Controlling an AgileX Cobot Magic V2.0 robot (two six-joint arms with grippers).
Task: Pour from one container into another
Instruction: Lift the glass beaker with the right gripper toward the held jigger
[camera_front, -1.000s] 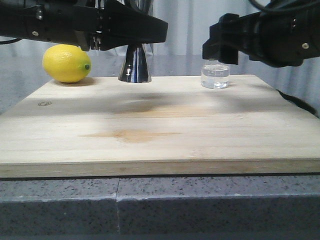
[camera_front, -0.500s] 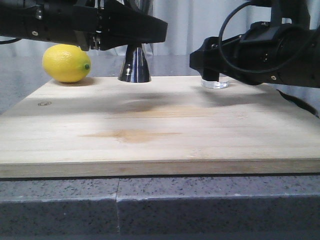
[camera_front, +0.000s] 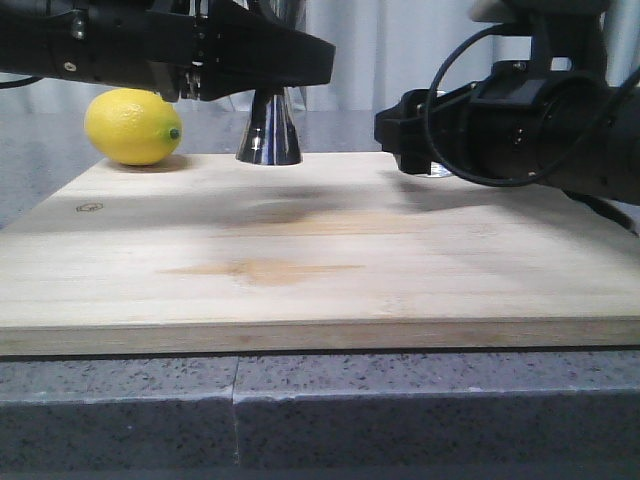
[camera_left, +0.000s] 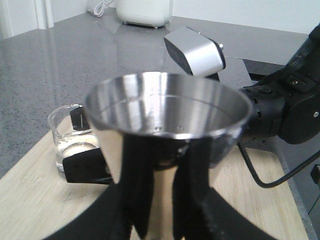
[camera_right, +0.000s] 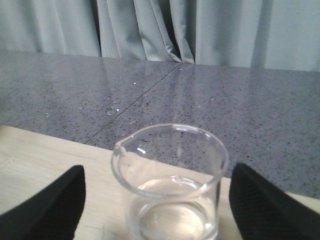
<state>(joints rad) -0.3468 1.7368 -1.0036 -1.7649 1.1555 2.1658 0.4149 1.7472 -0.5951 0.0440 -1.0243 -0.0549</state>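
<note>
The steel jigger (camera_front: 268, 130) stands upright at the back of the wooden board (camera_front: 300, 250). My left gripper (camera_front: 275, 75) is shut on its narrow waist, and in the left wrist view its wide cup (camera_left: 167, 115) rises above the black fingers (camera_left: 140, 190). To its right stands the clear glass beaker (camera_right: 170, 185) with clear liquid in its lower part. My right gripper (camera_right: 156, 200) is open, one finger on each side of the beaker and apart from the glass. In the front view the right gripper (camera_front: 410, 130) hides nearly all of the beaker (camera_front: 437, 172).
A yellow lemon (camera_front: 133, 125) lies at the board's back left corner, next to the jigger. The board rests on a grey speckled counter (camera_front: 300, 410). Curtains hang behind. A white appliance (camera_left: 145, 11) stands far back on the counter.
My right gripper has come down and forward around the beaker, which it now hides in the front view. The left gripper and jigger have not moved.
</note>
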